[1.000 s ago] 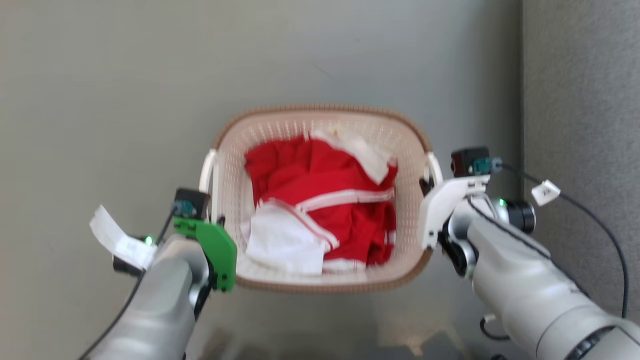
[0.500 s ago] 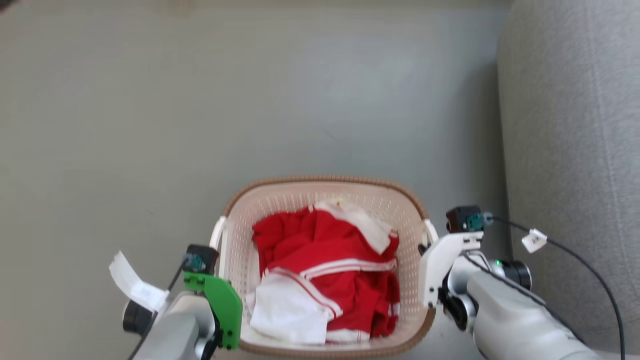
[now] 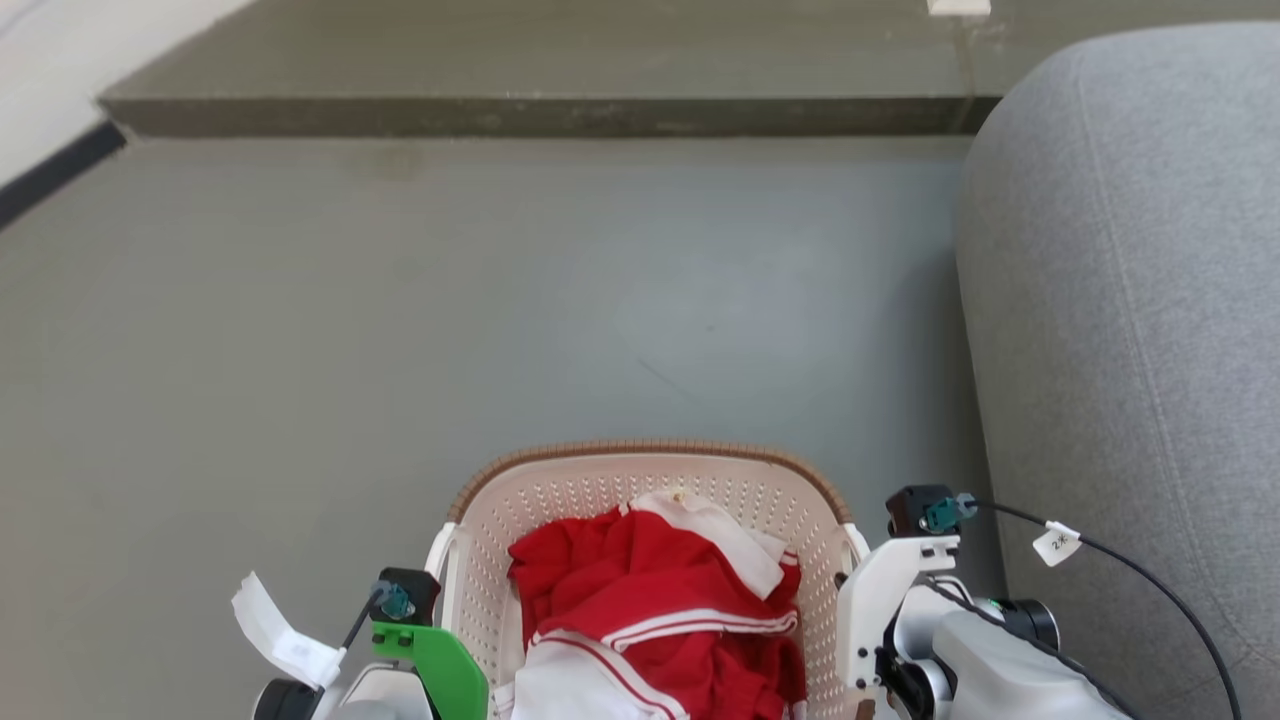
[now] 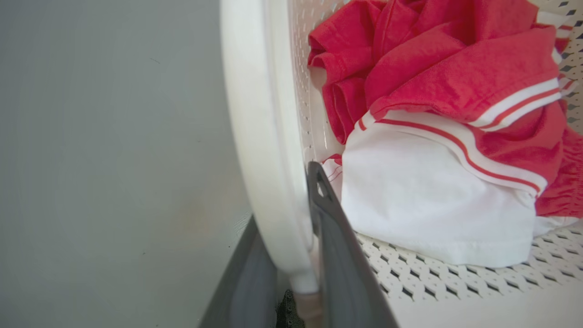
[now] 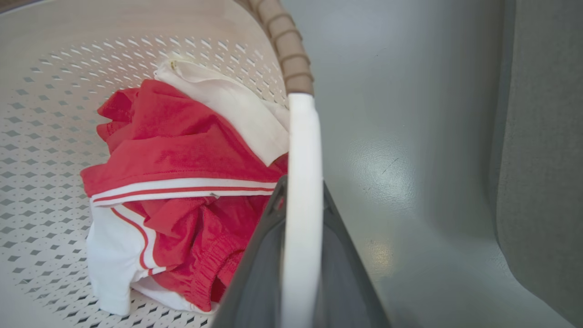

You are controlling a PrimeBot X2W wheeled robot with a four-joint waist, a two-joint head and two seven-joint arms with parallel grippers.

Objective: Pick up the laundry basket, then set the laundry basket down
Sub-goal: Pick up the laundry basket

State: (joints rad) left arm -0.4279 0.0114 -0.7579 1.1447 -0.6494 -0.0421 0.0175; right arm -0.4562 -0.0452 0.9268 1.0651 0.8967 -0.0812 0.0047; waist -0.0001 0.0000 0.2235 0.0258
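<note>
Position: the laundry basket (image 3: pixel 640 448) sits at the bottom centre of the head view, between the two arms, over grey floor (image 3: pixel 500 300). A grey sofa (image 3: pixel 1120 300) stands just to its right and a low step (image 3: pixel 540 115) lies well beyond it. I cannot tell whether the basket rests on the floor or hangs clear of it.

Contents: red and white clothing (image 3: pixel 660 600), bunched loosely.

Grip, from the wrist views: the left gripper (image 4: pixel 287 205) has one dark finger on each side of the left handle (image 4: pixel 259 114), clamped on it. The right gripper (image 5: pixel 303 187) pinches the right handle (image 5: pixel 303 136) the same way, below the brown rim.

The head view gives the wrist mounts in place of the fingers: a green bracket (image 3: pixel 440 665) at the basket's left wall and a white bracket (image 3: pixel 880 590) at its right.
</note>
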